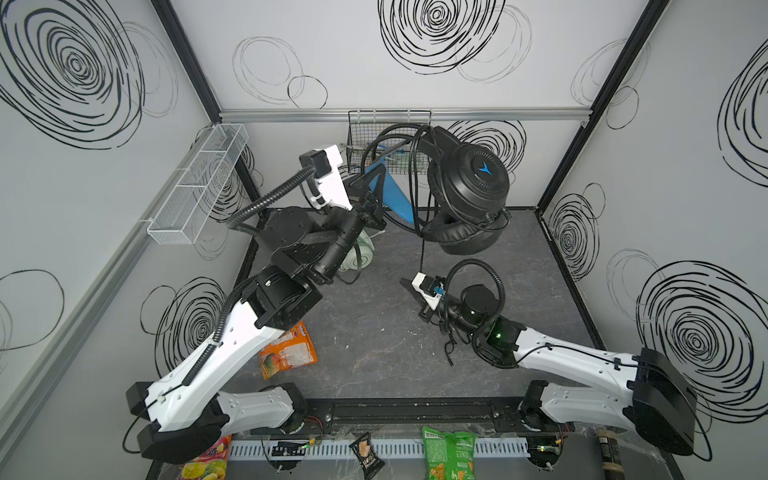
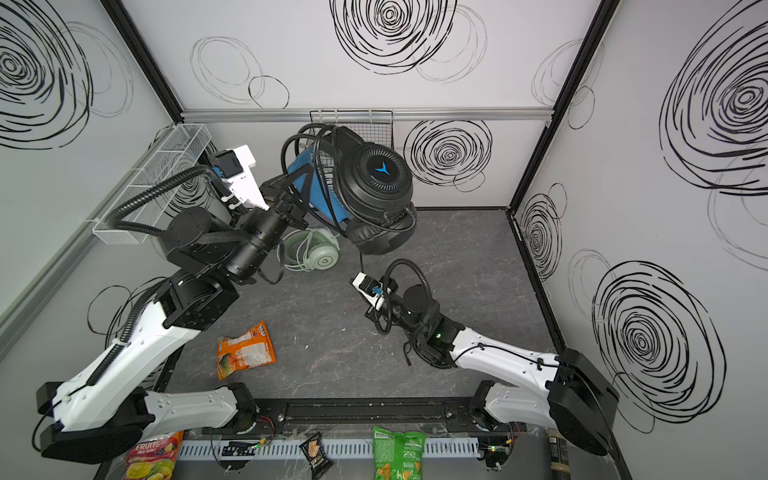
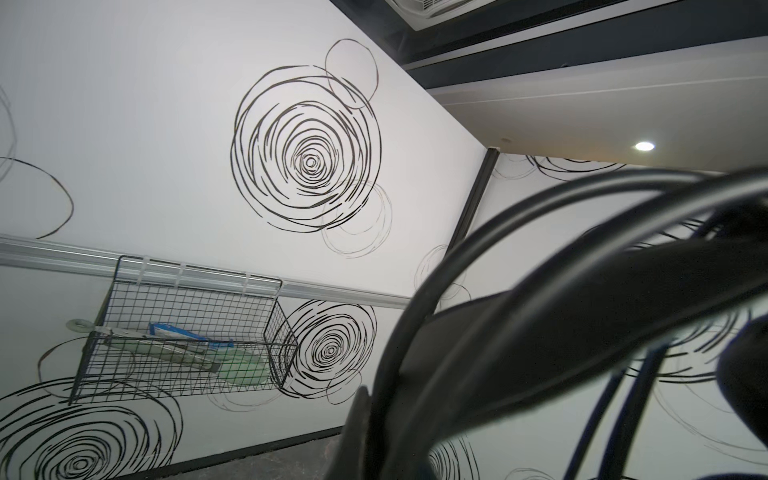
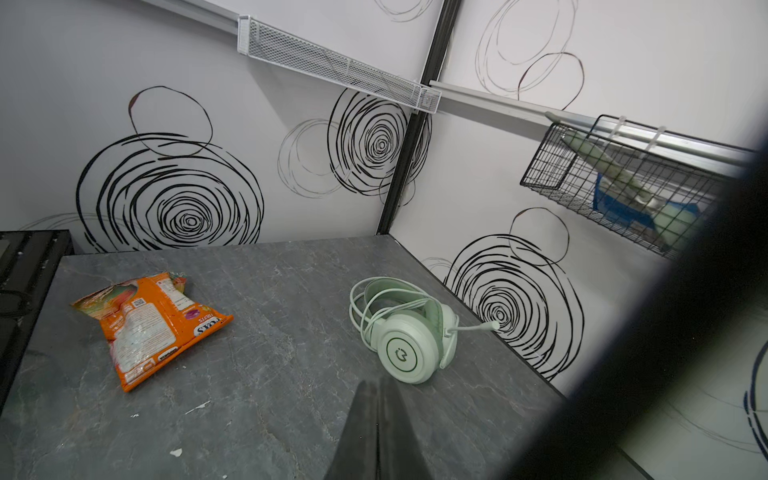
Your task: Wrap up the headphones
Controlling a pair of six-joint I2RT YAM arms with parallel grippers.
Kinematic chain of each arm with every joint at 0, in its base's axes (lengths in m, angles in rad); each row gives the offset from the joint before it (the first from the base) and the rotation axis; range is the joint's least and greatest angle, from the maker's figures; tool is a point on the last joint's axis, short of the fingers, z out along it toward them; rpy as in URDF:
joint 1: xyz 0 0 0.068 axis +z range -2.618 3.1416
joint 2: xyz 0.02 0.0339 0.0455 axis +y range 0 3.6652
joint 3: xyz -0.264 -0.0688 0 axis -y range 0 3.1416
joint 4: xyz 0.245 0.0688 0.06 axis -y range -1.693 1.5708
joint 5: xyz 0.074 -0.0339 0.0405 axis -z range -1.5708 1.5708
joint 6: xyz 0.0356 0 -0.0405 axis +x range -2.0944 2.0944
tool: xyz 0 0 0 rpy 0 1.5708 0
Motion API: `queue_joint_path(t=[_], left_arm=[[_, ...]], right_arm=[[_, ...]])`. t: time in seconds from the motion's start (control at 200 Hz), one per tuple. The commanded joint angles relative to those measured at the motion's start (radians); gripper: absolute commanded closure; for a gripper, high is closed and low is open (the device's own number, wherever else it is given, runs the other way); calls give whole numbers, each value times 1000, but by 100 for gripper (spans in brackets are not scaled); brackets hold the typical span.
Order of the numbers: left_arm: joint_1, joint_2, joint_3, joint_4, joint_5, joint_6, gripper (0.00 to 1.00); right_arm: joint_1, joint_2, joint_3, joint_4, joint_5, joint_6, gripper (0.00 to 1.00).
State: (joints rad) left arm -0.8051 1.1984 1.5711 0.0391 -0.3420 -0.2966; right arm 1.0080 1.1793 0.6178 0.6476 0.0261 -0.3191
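Black headset hangs upper centre, left claw clenched on its band. Right claw shut, looks empty; dangling cable could snag it.

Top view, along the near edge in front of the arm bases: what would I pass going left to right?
Fruit candy bag → small dark snack packet → green chip bag → dark cylindrical container, too cut off to identify.

The left arm hides most of the mint-green headset in a top view.
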Motion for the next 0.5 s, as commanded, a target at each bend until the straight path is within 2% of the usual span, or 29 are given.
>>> queue_joint_path(t=[0.0, 0.11, 0.215, 0.335, 0.49], left_arm=[[26, 14, 43, 166, -99, 0, 100], [34, 34, 19, 194, -178, 70, 100], [41, 61, -29, 257, -297, 209, 100], [45, 103, -113, 396, -434, 424, 100], [62, 142, -222, 531, -506, 601, 100]], right_arm=[[46, 29, 19, -32, 96, -12, 98], [95, 45, 38, -64, 139, -27, 100], [149, 39, 62, -101, 174, -48, 100], [207, 19, 96, -157, 211, -80, 100], [271, -44, 137, -228, 258, -139, 100]])
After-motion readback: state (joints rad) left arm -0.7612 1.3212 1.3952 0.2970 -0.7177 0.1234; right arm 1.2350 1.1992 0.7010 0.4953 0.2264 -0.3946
